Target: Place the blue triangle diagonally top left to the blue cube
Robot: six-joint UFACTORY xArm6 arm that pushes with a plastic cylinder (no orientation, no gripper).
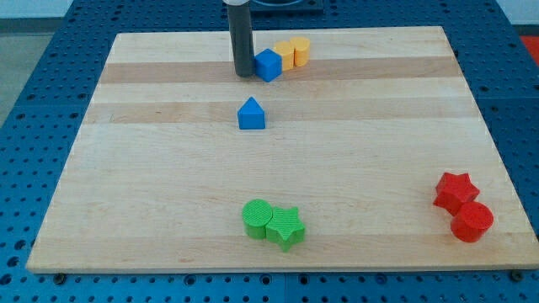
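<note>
My rod stands upright, my tip [243, 74] on the board.

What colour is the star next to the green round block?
Green too. The star touches the green round block near the bottom of the camera view, the only view.

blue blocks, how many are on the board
2. The blue cube sits near the view's top, touching the yellow blocks on its right, with my tip just to its left. The blue triangle lies below it, apart. None looks hidden.
</note>
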